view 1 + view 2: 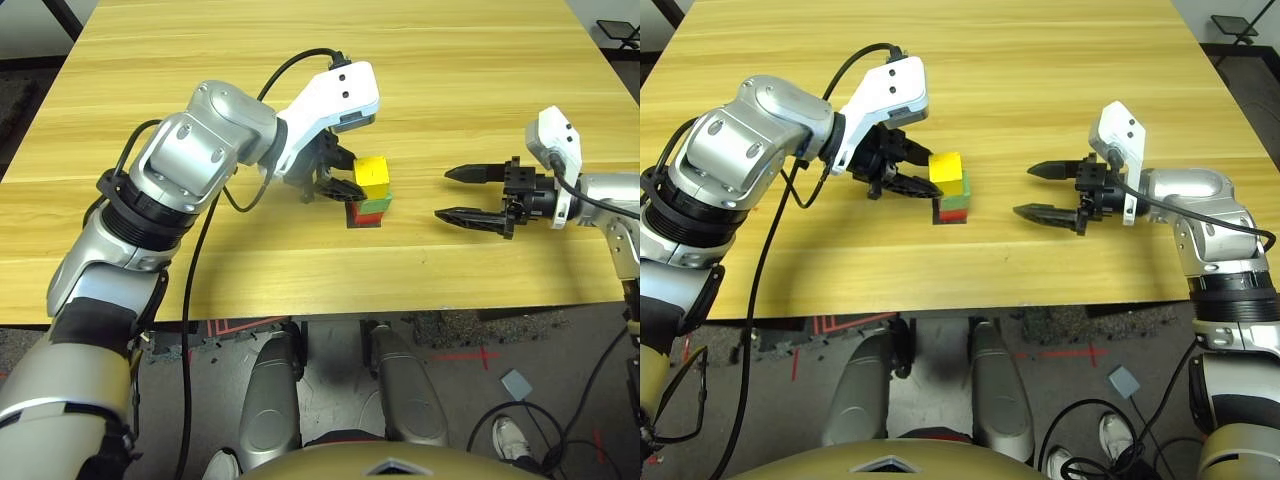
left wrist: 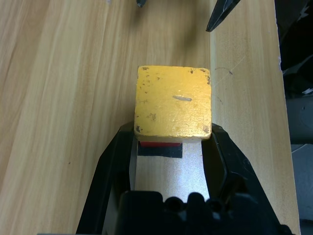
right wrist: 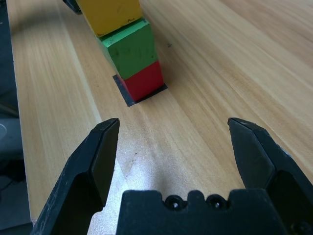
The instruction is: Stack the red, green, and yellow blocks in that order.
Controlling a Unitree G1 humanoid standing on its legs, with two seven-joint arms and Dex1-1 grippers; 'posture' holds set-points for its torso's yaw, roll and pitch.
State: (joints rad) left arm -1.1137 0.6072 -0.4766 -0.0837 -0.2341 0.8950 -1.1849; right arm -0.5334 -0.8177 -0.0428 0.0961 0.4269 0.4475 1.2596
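Three small matte cubes stand in one stack near the middle of the pale wooden worktop (image 1: 480, 90), a little nearer its front edge: the bright red cube (image 3: 143, 80) at the bottom on a flat black square patch (image 3: 126, 96), the light green cube (image 3: 129, 47) on it, and the yellow cube (image 2: 173, 102) on top, sitting slightly askew. The left gripper (image 2: 168, 134) has its black fingers clamped on the yellow cube's two sides. The right gripper (image 1: 452, 194) hangs well apart to the stack's right, pointing at it, fingers spread wide and holding nothing.
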